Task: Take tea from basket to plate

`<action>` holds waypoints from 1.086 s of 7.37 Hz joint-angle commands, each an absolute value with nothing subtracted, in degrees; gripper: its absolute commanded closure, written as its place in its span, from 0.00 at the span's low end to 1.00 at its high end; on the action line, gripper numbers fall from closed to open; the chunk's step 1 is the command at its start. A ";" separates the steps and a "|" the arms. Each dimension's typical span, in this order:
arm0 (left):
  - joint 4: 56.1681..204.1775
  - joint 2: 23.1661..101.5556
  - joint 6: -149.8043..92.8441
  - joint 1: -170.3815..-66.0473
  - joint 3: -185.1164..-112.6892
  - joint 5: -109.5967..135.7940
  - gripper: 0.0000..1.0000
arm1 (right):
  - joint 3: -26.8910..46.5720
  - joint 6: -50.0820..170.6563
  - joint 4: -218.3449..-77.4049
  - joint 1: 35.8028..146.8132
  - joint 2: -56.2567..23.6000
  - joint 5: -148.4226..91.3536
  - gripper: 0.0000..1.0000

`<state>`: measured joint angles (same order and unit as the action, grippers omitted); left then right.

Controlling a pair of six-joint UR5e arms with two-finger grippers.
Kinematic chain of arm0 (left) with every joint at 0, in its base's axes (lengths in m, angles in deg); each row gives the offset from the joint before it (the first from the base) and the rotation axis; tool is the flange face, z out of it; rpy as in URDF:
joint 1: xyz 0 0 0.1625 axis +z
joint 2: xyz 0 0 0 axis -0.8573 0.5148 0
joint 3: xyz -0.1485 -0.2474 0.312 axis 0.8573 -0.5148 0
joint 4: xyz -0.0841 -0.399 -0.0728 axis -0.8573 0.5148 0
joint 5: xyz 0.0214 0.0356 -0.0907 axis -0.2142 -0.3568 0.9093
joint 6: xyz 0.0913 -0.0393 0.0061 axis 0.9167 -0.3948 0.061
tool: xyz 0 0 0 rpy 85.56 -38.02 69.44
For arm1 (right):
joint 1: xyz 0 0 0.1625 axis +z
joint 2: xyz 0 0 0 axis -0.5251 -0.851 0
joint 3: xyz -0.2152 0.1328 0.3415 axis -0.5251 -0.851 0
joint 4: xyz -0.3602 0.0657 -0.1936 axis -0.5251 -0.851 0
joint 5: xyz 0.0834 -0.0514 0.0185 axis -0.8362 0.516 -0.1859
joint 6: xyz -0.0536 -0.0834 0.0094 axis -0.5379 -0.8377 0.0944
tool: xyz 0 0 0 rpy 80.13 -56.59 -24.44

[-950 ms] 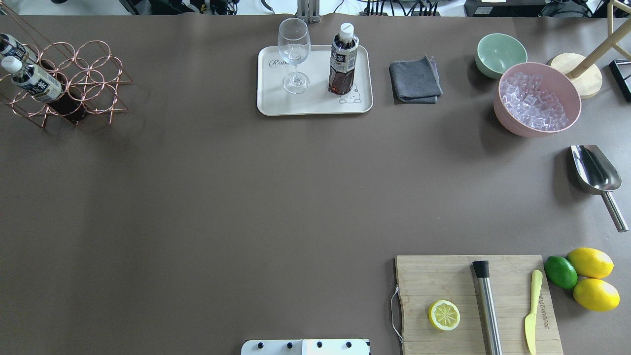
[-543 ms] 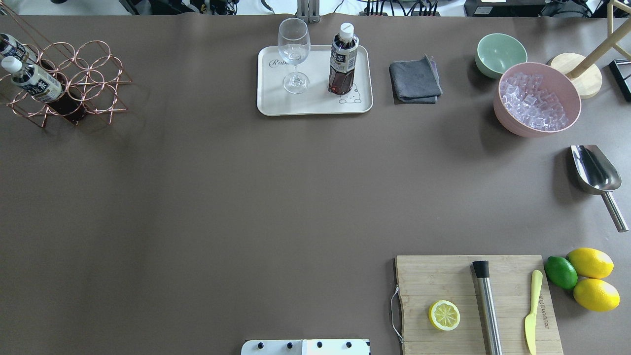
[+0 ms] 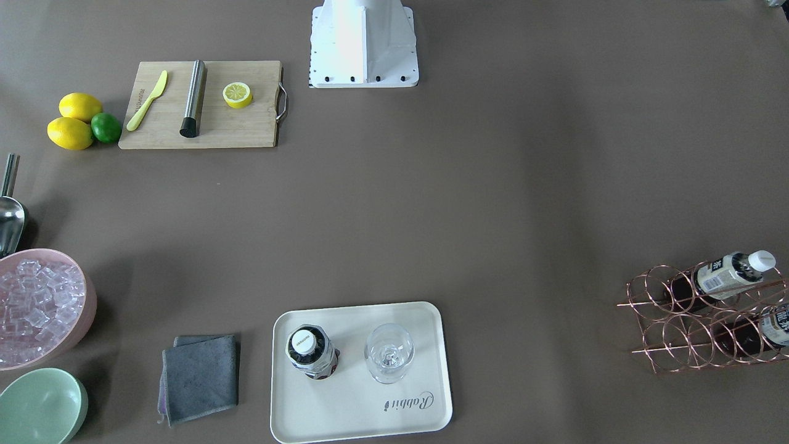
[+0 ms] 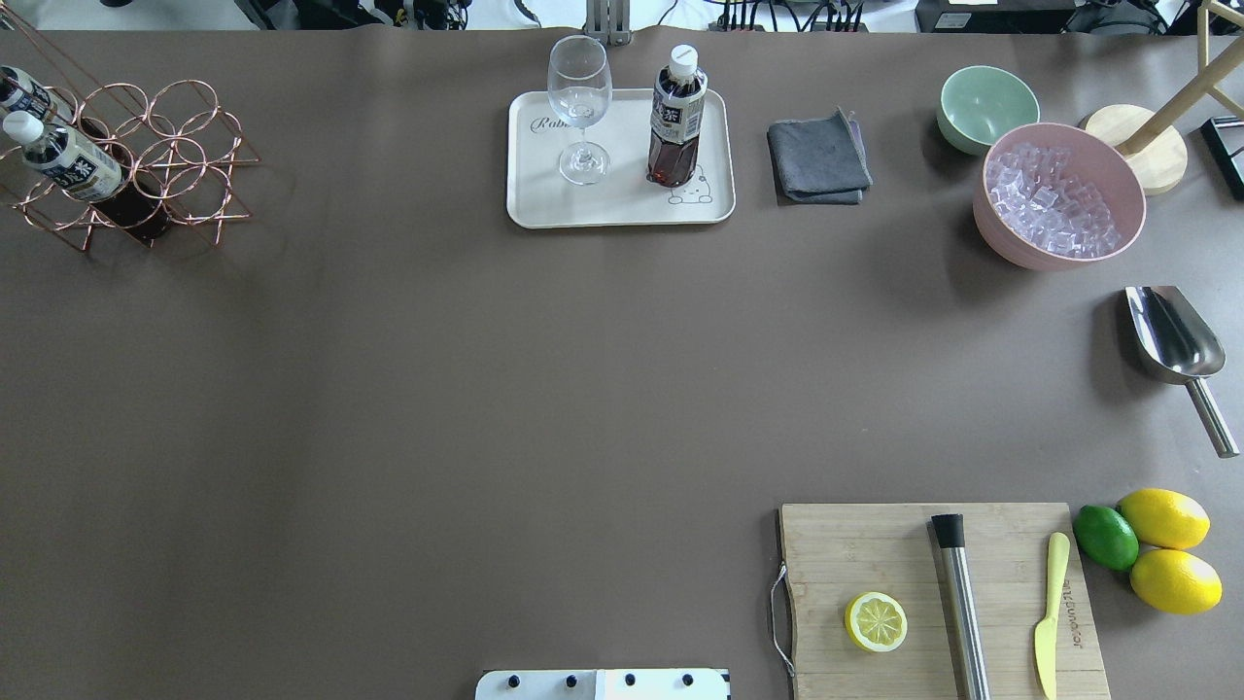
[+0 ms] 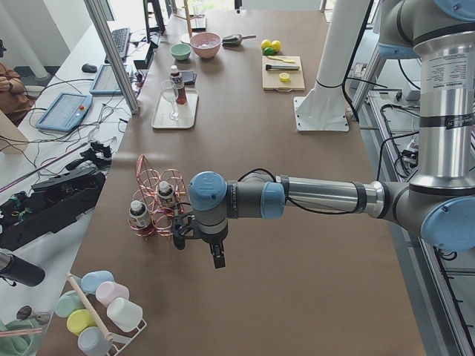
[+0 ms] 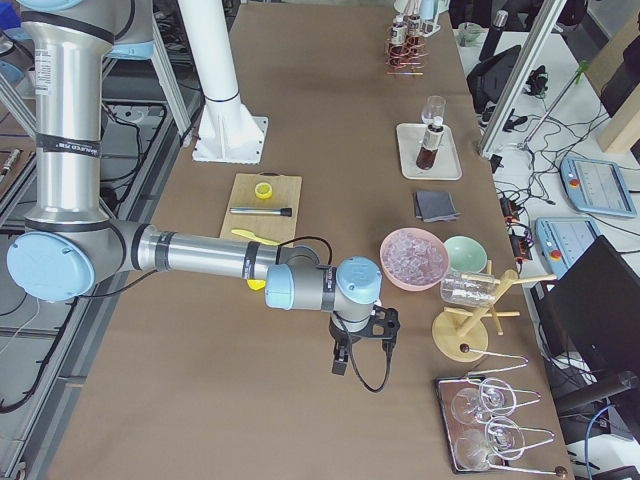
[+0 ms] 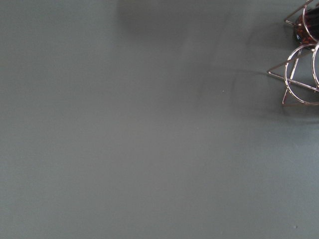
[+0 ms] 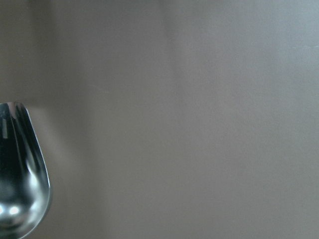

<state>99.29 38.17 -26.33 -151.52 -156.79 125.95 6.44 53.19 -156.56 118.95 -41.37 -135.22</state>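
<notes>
Tea (image 4: 677,117) stands upright on the plate (image 4: 544,194), long axis vertical, white cap up, its base at the bear-drawing end. A wine glass (image 4: 580,107) stands beside it, apart. The plate lies close to the table's far edge. A gray cloth (image 4: 818,160) sits just beside it on the robot's right, and broad bare tabletop lies between it and the robot's base (image 4: 603,684). The basket (image 4: 185,146) is well apart from the plate on the robot's left. In it two more bottles (image 4: 68,160) lie tilted, caps pointing away from the plate. The left gripper (image 5: 204,248) hangs near the basket and the right gripper (image 6: 350,350) is well apart on the other side. Whether either claw is wide or narrow cannot be told.
</notes>
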 commanded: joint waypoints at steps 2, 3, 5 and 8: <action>99.23 36.88 -9.13 -151.39 -158.39 122.53 0.03 | 7.10 53.19 -156.56 118.95 -41.27 -135.33 0.00; 99.15 36.70 -8.13 -151.48 -158.57 122.70 0.03 | 6.94 53.19 -156.56 118.95 -41.35 -135.24 0.00; 99.06 36.61 -8.12 -151.65 -158.04 123.31 0.03 | 6.50 53.19 -156.56 118.95 -41.35 -135.06 0.00; 99.24 36.62 -8.48 -151.66 -157.87 123.14 0.02 | 6.32 53.19 -156.56 118.86 -41.53 -134.98 0.00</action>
<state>99.20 36.65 -8.36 -151.64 -157.97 123.28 6.45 53.19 -156.56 118.91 -41.42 -135.03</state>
